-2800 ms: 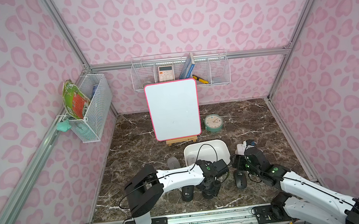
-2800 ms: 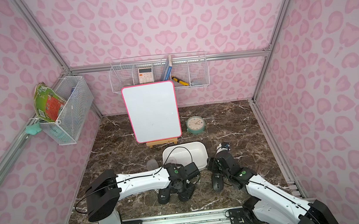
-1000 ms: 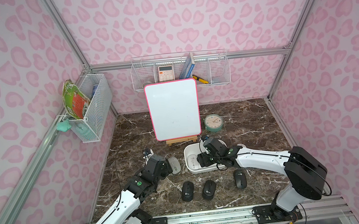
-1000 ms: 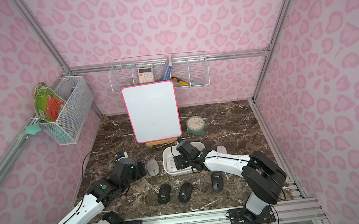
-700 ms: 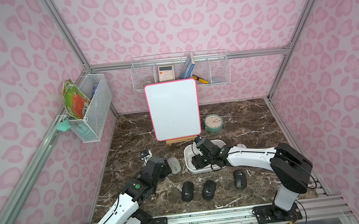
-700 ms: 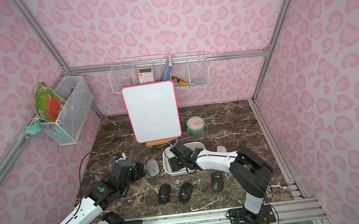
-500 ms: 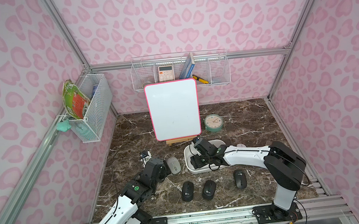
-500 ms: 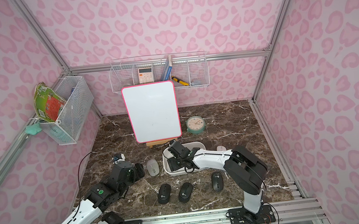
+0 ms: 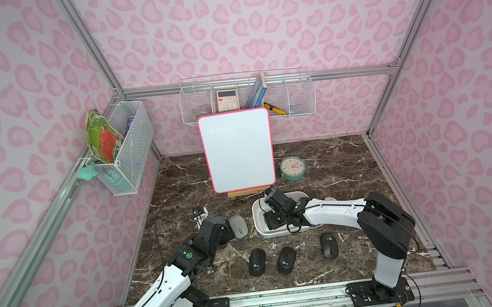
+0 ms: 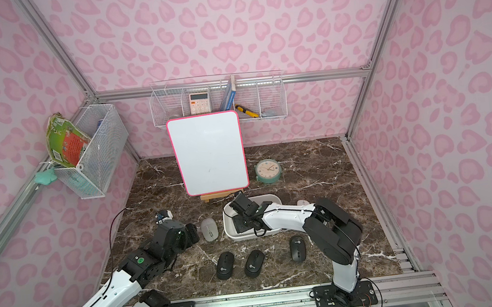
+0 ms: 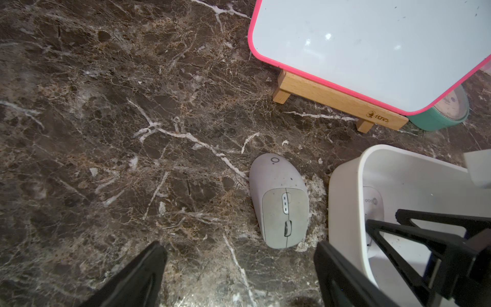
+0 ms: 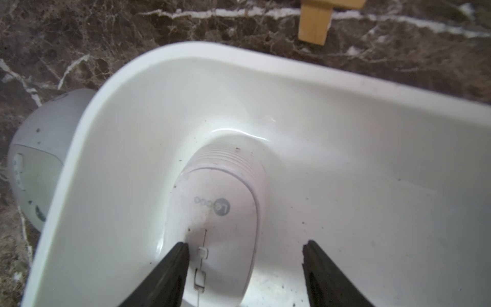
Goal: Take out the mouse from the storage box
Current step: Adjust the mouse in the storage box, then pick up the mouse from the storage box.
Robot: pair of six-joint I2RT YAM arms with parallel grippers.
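We see a dark brown counter [image 9: 333, 163] veined in white, walled by pale pink panels [image 9: 255, 19] blotched with deeper pink spots. The storage box [image 12: 127, 111] is plain white, the mouse [image 12: 220, 186] in it is off-white with a grey logo, and the outer mouse [image 9: 238, 227] is pale grey. We also see three black mice [image 9: 286, 259], a white board [image 9: 238, 149] edged in hot pink, and a mint-green clock [image 9: 292, 169].

"Lecoo" — on the white mouse [image 12: 218, 212]

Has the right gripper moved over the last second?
Yes: the right gripper has slid along the storage box toward its end beside the grey mouse.
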